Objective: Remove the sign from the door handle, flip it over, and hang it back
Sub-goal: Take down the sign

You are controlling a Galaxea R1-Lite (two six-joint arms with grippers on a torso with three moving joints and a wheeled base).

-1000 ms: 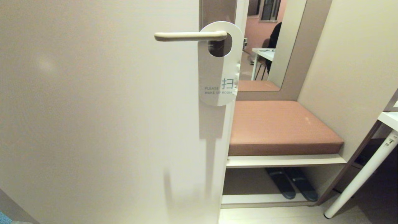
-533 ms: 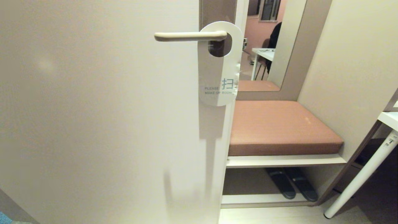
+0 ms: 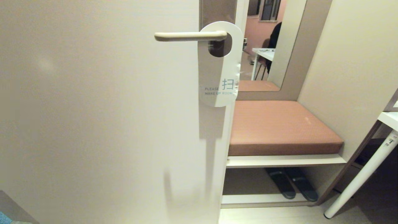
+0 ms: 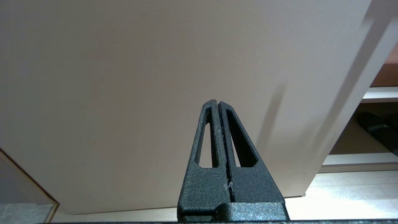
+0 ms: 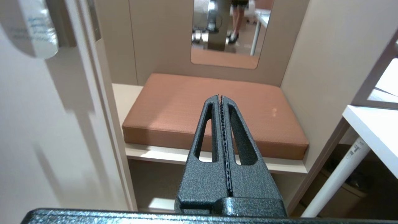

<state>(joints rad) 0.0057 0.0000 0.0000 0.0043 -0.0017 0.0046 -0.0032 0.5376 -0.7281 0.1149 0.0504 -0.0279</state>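
The white round-ended card sign [image 3: 220, 67] hangs on the slim cream lever door handle [image 3: 189, 36] — light, thin, bendy. Pinch its lower edge; your right gripper [image 5: 219, 97] and left gripper [image 4: 216, 101] are both closed, empty.

Sign [image 3: 220, 70]: hangs on the door handle [image 3: 189, 36], at the door's [image 3: 99, 124] right edge.
Bench cushion [image 3: 279, 127]: right of the door, below the mirror [image 3: 267, 43].
Slippers [image 3: 290, 183]: on the shelf under the cushion.
Table leg [image 3: 360, 179]: far right.
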